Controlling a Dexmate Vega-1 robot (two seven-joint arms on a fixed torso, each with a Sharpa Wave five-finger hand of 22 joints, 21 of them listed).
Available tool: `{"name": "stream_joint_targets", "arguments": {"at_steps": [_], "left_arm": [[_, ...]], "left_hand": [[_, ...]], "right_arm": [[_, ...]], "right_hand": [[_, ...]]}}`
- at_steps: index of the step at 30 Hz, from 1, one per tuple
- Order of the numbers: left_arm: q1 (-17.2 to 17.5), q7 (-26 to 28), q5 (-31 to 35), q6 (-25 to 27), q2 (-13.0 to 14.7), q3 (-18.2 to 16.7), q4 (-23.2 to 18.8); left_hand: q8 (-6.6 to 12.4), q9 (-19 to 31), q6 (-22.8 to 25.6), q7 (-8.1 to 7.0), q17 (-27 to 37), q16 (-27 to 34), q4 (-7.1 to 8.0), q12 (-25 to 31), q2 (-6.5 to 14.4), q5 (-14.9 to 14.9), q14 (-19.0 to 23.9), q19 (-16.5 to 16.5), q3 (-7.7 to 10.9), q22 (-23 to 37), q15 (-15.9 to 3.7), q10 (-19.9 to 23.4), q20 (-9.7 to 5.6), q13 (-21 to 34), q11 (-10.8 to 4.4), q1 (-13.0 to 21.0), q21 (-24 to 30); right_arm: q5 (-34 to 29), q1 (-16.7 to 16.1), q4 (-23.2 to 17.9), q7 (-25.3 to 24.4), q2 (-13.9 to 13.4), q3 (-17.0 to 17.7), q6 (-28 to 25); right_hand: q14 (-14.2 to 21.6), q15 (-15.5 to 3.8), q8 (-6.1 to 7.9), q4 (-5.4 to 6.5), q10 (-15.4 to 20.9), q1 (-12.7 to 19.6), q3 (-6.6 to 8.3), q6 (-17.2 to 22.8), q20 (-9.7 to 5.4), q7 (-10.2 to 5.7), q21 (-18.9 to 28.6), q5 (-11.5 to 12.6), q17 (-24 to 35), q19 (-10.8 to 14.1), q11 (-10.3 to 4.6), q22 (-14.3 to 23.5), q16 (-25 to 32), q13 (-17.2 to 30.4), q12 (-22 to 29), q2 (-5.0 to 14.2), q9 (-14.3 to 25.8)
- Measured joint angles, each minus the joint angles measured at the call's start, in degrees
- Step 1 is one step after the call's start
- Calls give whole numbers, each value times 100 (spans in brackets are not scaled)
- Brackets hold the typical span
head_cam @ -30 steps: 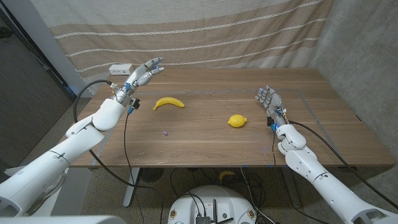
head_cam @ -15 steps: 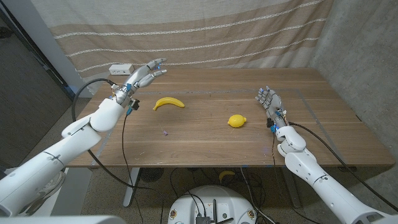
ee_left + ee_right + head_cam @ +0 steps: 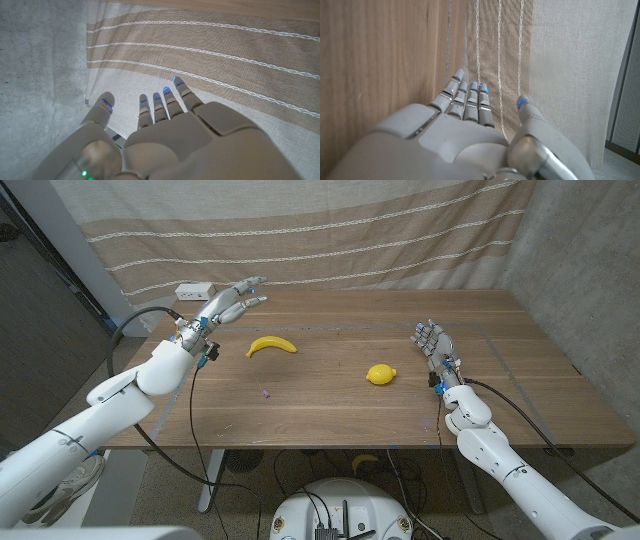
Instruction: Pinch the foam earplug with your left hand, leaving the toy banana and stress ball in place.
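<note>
Head view: left hand (image 3: 228,302) raised over table's (image 3: 330,405) far-left area, fingers spread & stretched toward curtain (image 3: 300,230), holding nothing. Right hand (image 3: 433,340) near right side, fingers up & apart, also empty. Earplug (image 3: 265,392), tiny purple speck, lies on table nearer front, below banana (image 3: 271,345), well apart from left hand. Ball (image 3: 380,374), yellow, lemon-shaped, sits betw. earplug & right hand. White box (image 3: 194,291) at far-left table corner, no readable text. Left wrist view: fingers (image 3: 157,105) extended, apart, w/ curtain behind.
</note>
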Motion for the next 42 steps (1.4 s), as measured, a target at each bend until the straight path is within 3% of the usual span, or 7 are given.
{"name": "stream_joint_targets", "arguments": {"at_steps": [29,42], "left_arm": [[1168,-465,468,519,371,-1176,-786],[1515,-872,760,638,516,-1678,-1104]], "left_hand": [[-25,-1,30,-30,0,-28,-48,-52,0,0,-2,0,1,0,-1,31,0,30,-31,0,0],[-46,-1,18,-125,0,-73,-245,-119,-108,0,-177,-162,24,-1,-11,-168,-34,29,-104,108,-89]], "right_arm": [[-73,-96,-43,3,66,-38,167],[-146,-191,-152,-115,69,-40,231]], "right_hand": [[13,-14,0,-39,-1,0,-8,31,-22,31,-64,47,-26,21,0,0,0,-1,0,0,0],[31,-32,0,-39,10,0,-8,51,-22,11,-64,47,-25,21,11,0,0,-1,0,0,28]]}}
